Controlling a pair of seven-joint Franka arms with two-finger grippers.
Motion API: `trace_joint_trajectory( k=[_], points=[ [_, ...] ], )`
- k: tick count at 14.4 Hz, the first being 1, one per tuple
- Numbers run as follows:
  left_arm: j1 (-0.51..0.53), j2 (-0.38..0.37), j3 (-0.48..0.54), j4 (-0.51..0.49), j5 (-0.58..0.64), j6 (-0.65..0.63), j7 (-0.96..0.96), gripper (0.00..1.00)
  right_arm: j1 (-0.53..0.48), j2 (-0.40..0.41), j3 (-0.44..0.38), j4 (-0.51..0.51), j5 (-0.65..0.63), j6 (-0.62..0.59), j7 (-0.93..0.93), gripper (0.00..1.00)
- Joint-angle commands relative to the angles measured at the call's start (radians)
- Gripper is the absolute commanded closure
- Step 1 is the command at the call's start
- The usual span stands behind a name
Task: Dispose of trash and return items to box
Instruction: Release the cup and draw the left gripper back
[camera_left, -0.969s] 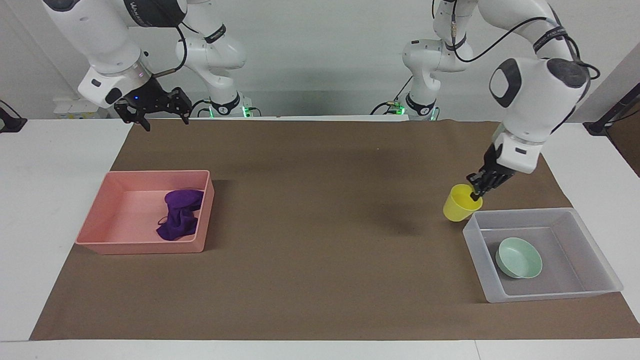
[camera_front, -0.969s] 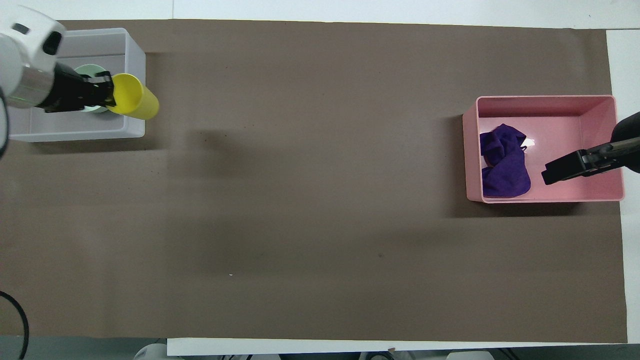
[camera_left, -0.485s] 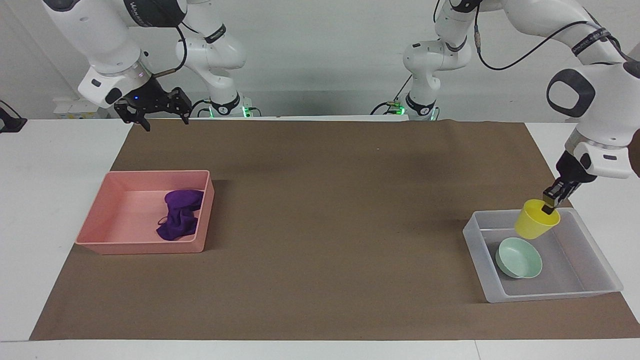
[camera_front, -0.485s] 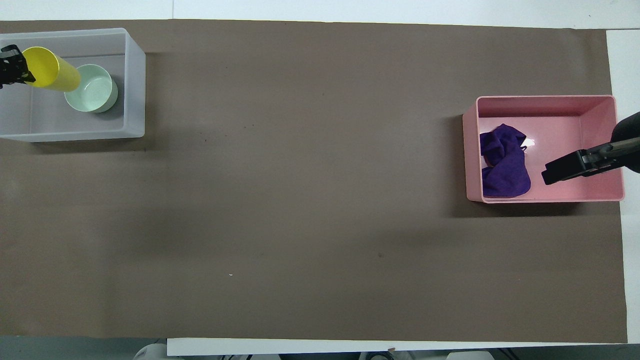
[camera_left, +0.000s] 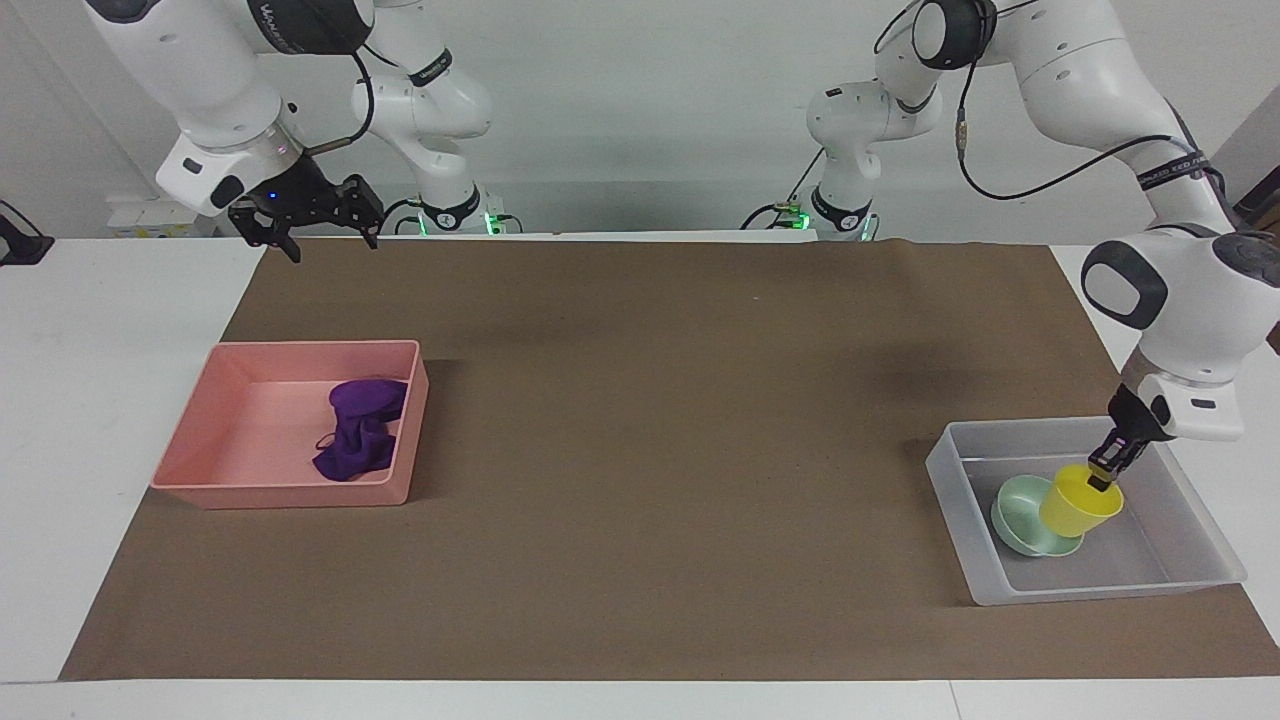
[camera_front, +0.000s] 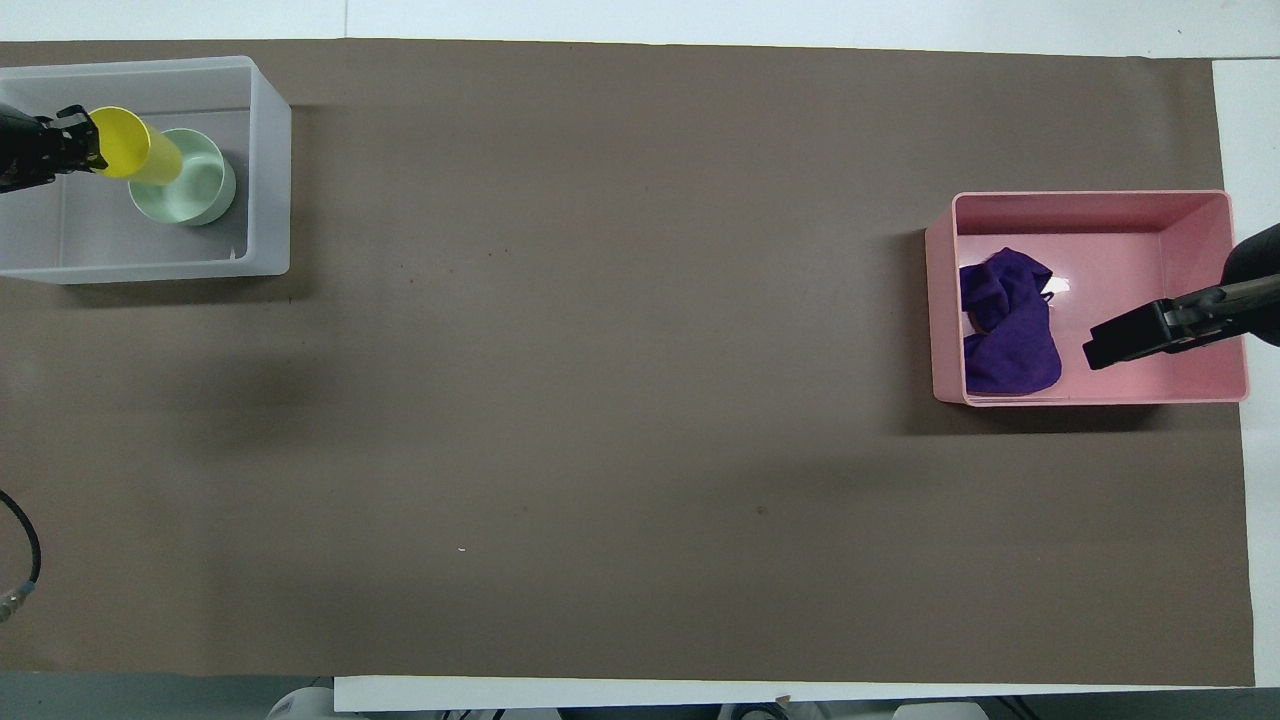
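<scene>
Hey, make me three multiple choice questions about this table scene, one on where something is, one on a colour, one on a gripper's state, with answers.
1. Where is the purple fabric?
A. in the pink bin
B. on the brown mat
C. in the clear tray

2. What colour is the cup?
A. red
B. yellow
C. blue

3. What is the left gripper doing?
A. hanging open
B. gripping the bowl
C. gripping the cup's rim

Answers: 1 A, it lies inside the pink walls. 2 B, plainly yellow in both views. 3 C, its fingers pinch the rim over the clear tray, beside the green bowl.
</scene>
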Motion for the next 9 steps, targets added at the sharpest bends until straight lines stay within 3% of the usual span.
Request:
trace_joint_trajectory(
  k=[1, 2, 3, 4, 6, 9],
  points=[
    [0.005, 0.014, -0.006, -0.044, 0.011, 0.074, 0.012, 1.00, -0.007, -0.016, 0.008, -0.015, -0.013, 0.022, -0.018, 0.01],
    [0.002, 0.017, -0.004, -0.050, 0.012, 0.082, 0.012, 0.76, -0.007, -0.016, 0.008, -0.015, -0.013, 0.022, -0.018, 0.01],
    [0.000, 0.017, -0.004, -0.046, 0.012, 0.080, 0.014, 0.18, -0.007, -0.016, 0.008, -0.015, -0.013, 0.022, -0.018, 0.01],
    [-0.004, 0.008, -0.004, -0.050, 0.012, 0.076, 0.009, 0.00, -0.007, -0.016, 0.008, -0.015, -0.013, 0.022, -0.018, 0.01],
    [-0.009, -0.046, -0.004, -0.065, 0.012, -0.011, 0.011, 0.00, -0.007, -0.016, 0.008, -0.015, -0.013, 0.022, -0.018, 0.01],
    [-0.040, -0.184, -0.006, -0.070, 0.012, -0.272, 0.014, 0.00, -0.007, -0.016, 0.008, -0.015, -0.011, 0.022, -0.018, 0.01]
  ],
)
